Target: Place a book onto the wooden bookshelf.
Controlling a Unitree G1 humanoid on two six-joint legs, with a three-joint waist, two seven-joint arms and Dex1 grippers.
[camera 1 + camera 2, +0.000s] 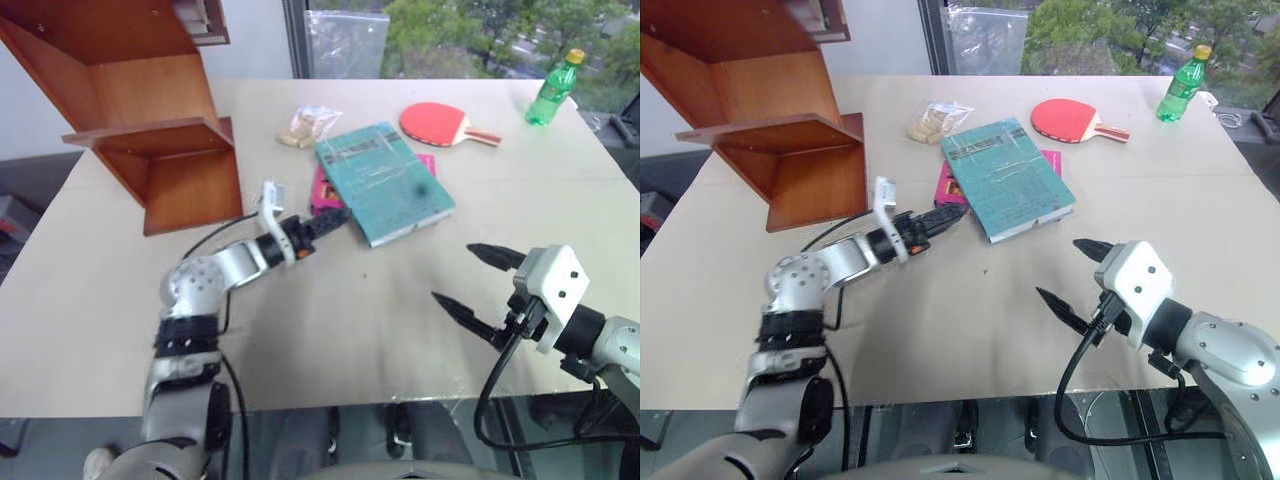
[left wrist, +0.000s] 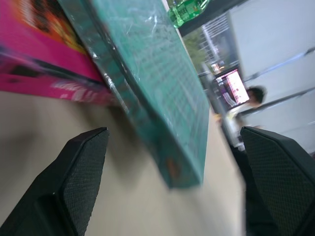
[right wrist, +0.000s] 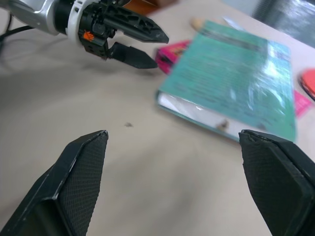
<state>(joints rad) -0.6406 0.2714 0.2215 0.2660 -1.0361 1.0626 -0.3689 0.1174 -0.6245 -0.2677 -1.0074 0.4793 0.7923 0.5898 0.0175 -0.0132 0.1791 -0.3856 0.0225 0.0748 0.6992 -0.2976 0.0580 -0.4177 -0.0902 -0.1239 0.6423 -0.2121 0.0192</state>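
1. One pale table (image 1: 330,330) carries everything I see; the wooden bookshelf (image 1: 150,120) stands on its far left corner, reddish-brown boards with slanted side panels.
2. The book (image 1: 385,180), teal-green and glossy, lies flat in the middle of the table's far half. It rests on top of a pink book (image 1: 323,190), which sticks out at the teal one's left side and far right corner. It is not on the shelf.
3. My right gripper (image 1: 475,282) hangs over the table's near right part, well apart from the book, its two black fingers spread wide with nothing between them.
4. My left gripper (image 1: 330,222) points at the left edge of the two stacked books, fingertips just beside the pink one. The left wrist view shows its fingers (image 2: 81,169) released wide, nothing grasped.
5. Near the far edge lie a red paddle (image 1: 435,122), a clear snack bag (image 1: 307,126), and, at the far right corner, a green bottle (image 1: 555,90).
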